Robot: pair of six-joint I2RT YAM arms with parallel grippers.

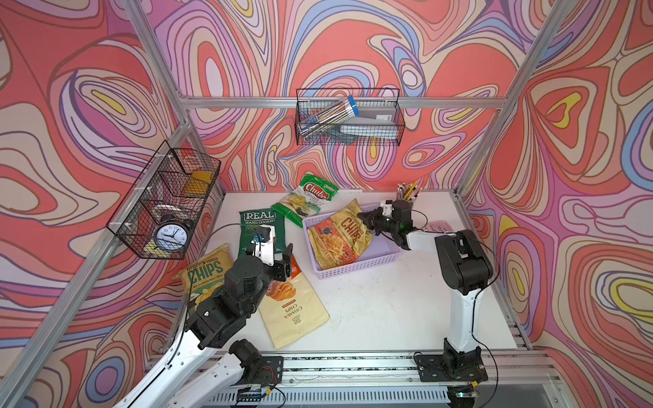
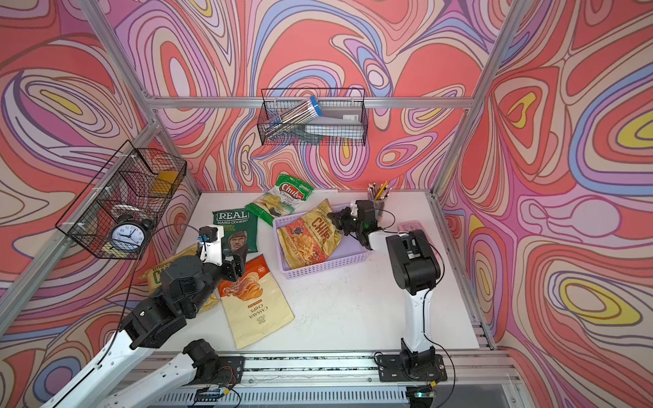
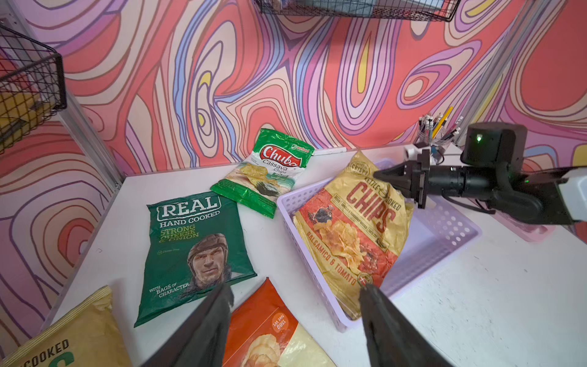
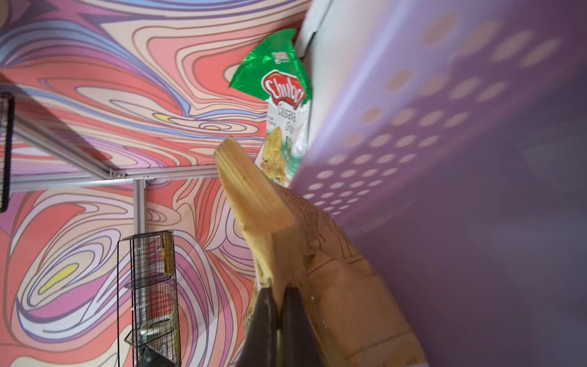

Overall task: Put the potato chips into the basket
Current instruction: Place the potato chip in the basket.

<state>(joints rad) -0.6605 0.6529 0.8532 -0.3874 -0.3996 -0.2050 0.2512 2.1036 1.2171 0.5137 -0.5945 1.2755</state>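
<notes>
Nearest us, the white surface (image 1: 381,303) carries the cream Cassava Chips bag (image 1: 293,311); the left jaws stand open over its orange end. Beside it, toward the left wall, we see the yellow-green CHIPS bag (image 1: 205,272) and the dark REAL bag (image 1: 259,222). Farther on, the lilac basket (image 1: 357,270) holds the red-yellow CHIPS bag (image 1: 339,240) (slanted, one corner over the far rim), its edge pinched by the closed right jaws. The Chuba bag (image 1: 311,197) and a pencil cup (image 1: 408,192) sit by the swirled back wall (image 1: 318,46), where a black wire basket (image 1: 348,116) hangs.
</notes>
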